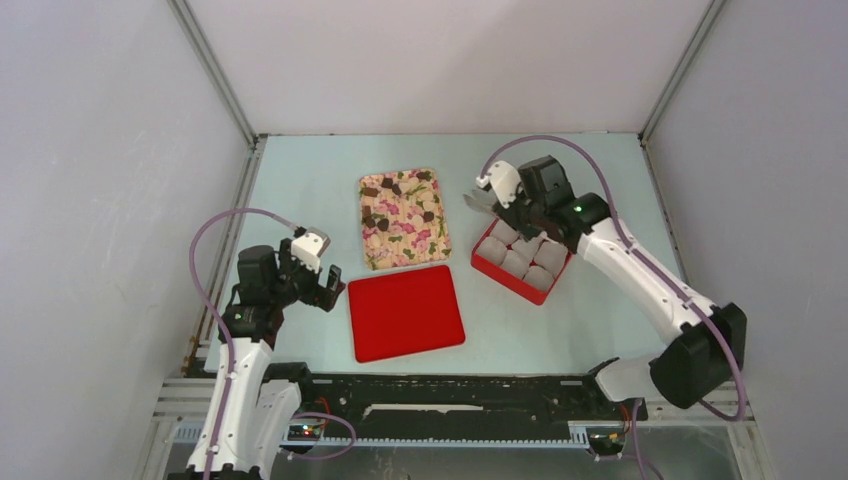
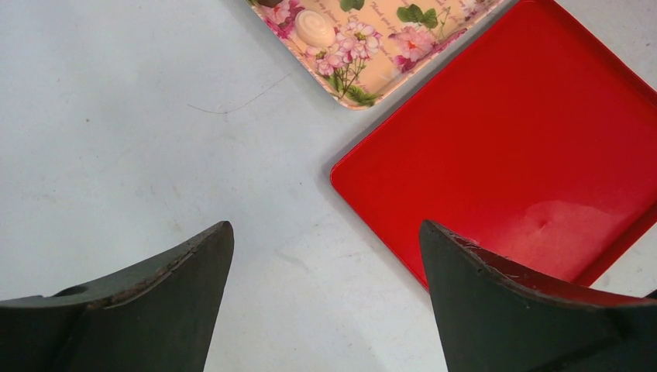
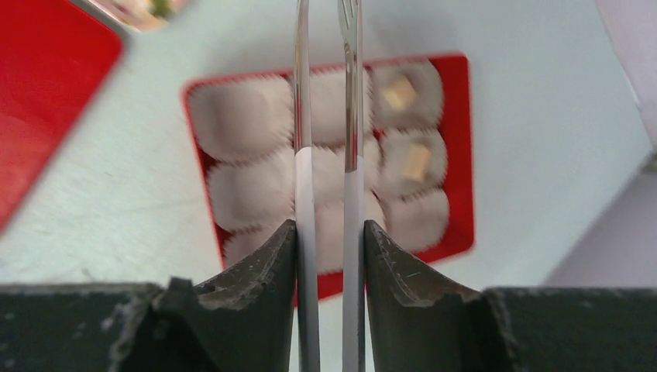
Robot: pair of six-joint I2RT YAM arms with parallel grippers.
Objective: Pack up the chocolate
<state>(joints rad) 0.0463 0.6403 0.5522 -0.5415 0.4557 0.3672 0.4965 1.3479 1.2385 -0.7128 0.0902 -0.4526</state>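
Several dark chocolate (image 1: pixel 384 207) lumps lie on the floral tray (image 1: pixel 410 240); a pale oval chocolate (image 2: pixel 314 27) shows on that tray (image 2: pixel 380 54) in the left wrist view. The red box (image 1: pixel 497 272) holds grey-white paper cups, and two tan chocolate pieces (image 3: pixel 400 93) sit in its right-hand cups. My right gripper (image 3: pixel 329 229) hovers over the box (image 3: pixel 459 139), shut on a pair of metal tongs (image 3: pixel 304 186) whose tips (image 1: pixel 472 203) point toward the tray with nothing visible between them. My left gripper (image 2: pixel 325 232) stands open and empty above the table, left of the red lid (image 2: pixel 527 124).
The flat red lid (image 1: pixel 405 312) lies in front of the floral tray. The enclosure walls stand close on the left, right and back. The right arm stretches diagonally from the near right corner to the box.
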